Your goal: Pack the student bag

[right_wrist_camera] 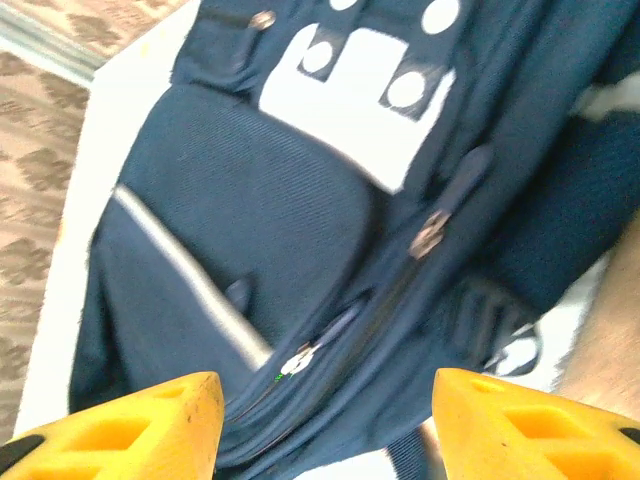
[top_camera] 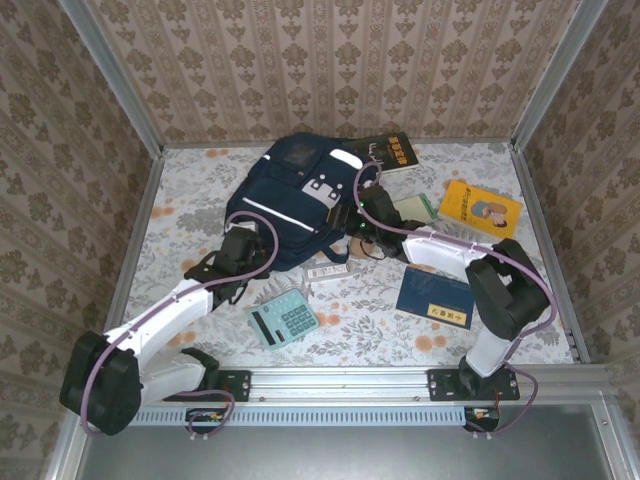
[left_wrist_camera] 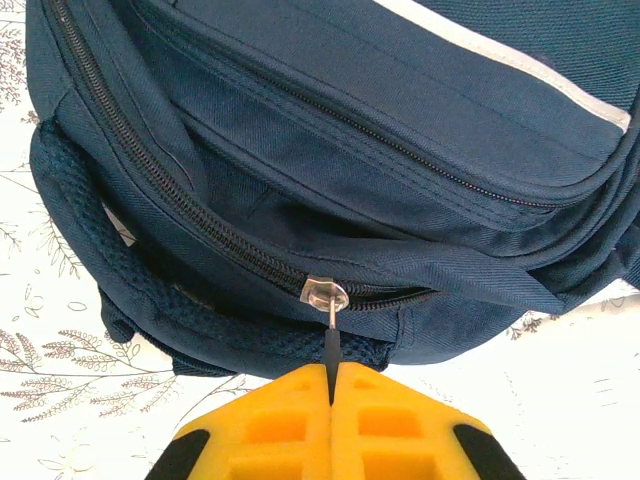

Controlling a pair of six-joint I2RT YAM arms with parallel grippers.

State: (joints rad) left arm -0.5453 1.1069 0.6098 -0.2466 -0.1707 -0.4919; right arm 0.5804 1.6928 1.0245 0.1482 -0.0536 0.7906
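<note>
The student bag (top_camera: 295, 195), navy with white stripes and a grey-white patch, lies at the back middle of the table. My left gripper (top_camera: 245, 247) is at its near-left edge. In the left wrist view the left gripper (left_wrist_camera: 331, 370) is shut on the dark zipper pull (left_wrist_camera: 329, 338) that hangs from a silver slider (left_wrist_camera: 324, 293) on the bag (left_wrist_camera: 400, 120). My right gripper (top_camera: 362, 215) hovers at the bag's right side. In the right wrist view the right gripper (right_wrist_camera: 328, 400) stands open over the bag (right_wrist_camera: 250, 220), with nothing between its yellow fingers (right_wrist_camera: 150, 425).
A teal calculator (top_camera: 282, 318) and a small white item (top_camera: 326, 271) lie in front of the bag. A blue booklet (top_camera: 435, 297), a yellow book (top_camera: 481, 208), a pale notepad (top_camera: 415, 208) and a black book (top_camera: 385, 152) lie to the right. Patterned walls enclose the table.
</note>
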